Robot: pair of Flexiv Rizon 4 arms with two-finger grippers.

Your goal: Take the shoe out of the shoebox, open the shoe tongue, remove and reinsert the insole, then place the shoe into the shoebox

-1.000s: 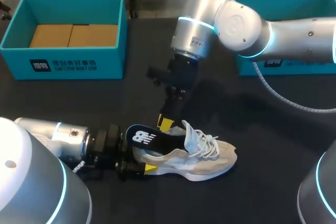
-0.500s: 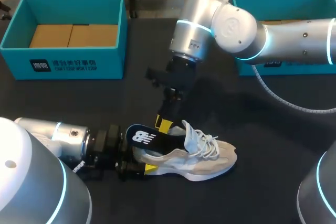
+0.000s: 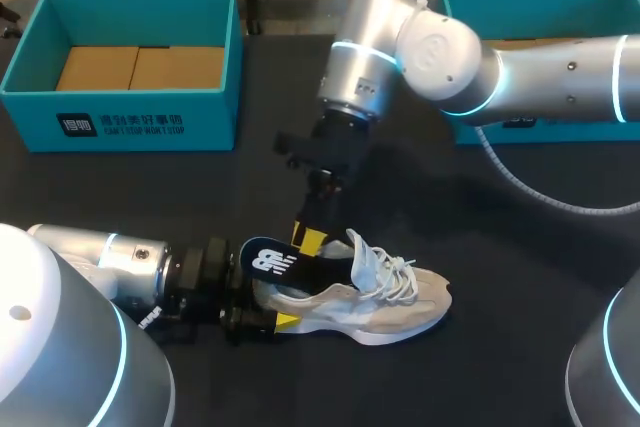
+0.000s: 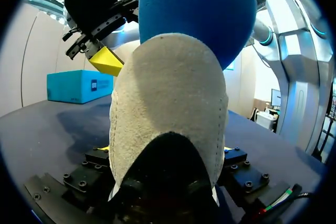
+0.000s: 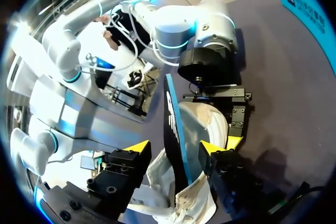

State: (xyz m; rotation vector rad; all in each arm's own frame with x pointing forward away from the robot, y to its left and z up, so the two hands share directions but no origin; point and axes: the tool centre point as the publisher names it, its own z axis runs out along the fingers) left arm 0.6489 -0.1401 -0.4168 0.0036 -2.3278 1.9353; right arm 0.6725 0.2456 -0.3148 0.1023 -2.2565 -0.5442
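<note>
My left claw (image 3: 268, 305) clamps the sneaker (image 3: 400, 302) by its heel; right claw (image 5: 177, 148) hangs apart astride the insole (image 5: 173, 124), closing off-centre could buckle it

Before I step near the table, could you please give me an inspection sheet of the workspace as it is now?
Surface: dark table, carrying the shoe and two boxes.
Job's things: shoe on the table, outside the shoebox, toe toward my right; insole stands up out of its heel; shoebox at the back left, with cardboard inside.
Clutter: second teal box at the back right, partly behind the right arm.
Grippers: left gripper shut on the shoe's heel; right gripper open, fingers on either side of the insole, not touching it.
Cables: grey cable from the right arm loops over the table.
Surroundings: pale walls, a monitor and other equipment.
</note>
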